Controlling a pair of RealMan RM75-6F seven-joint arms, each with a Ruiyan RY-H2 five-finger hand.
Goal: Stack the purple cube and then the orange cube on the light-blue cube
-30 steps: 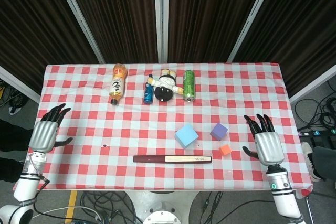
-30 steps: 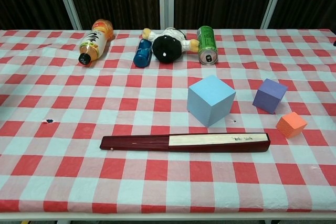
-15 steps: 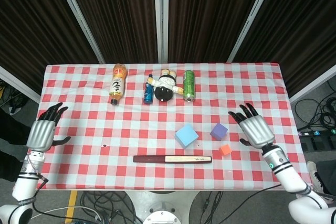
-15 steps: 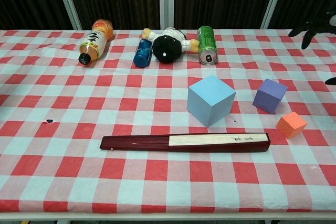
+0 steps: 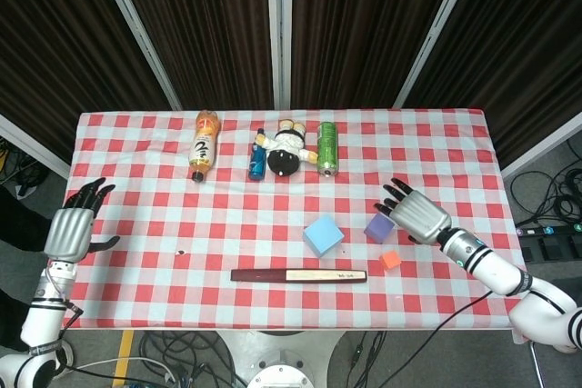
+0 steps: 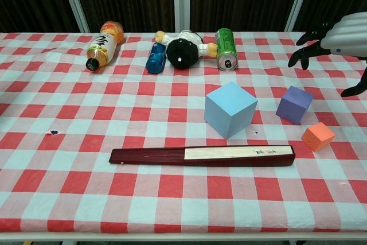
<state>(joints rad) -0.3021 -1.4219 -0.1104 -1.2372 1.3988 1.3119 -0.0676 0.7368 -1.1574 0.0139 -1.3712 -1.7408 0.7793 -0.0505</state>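
Observation:
The light-blue cube (image 5: 324, 235) (image 6: 230, 109) sits right of the table's middle. Right of it lies the smaller purple cube (image 5: 378, 228) (image 6: 295, 104), and the small orange cube (image 5: 390, 260) (image 6: 318, 136) lies nearer the front edge. My right hand (image 5: 415, 213) (image 6: 338, 41) hovers open above and just right of the purple cube, fingers spread, touching nothing. My left hand (image 5: 69, 230) stays open over the table's left edge, far from the cubes; the chest view does not show it.
A dark folded fan (image 5: 298, 274) (image 6: 202, 156) lies in front of the cubes. Along the far side lie an orange bottle (image 5: 204, 144) (image 6: 103, 45), a blue can (image 5: 257, 161), a black-and-white plush toy (image 5: 286, 149) and a green can (image 5: 327, 146) (image 6: 226, 49).
My right hand has swept left from the table's right front edge to above the purple cube. The left hand drifted slightly outward. The cubes have not moved.

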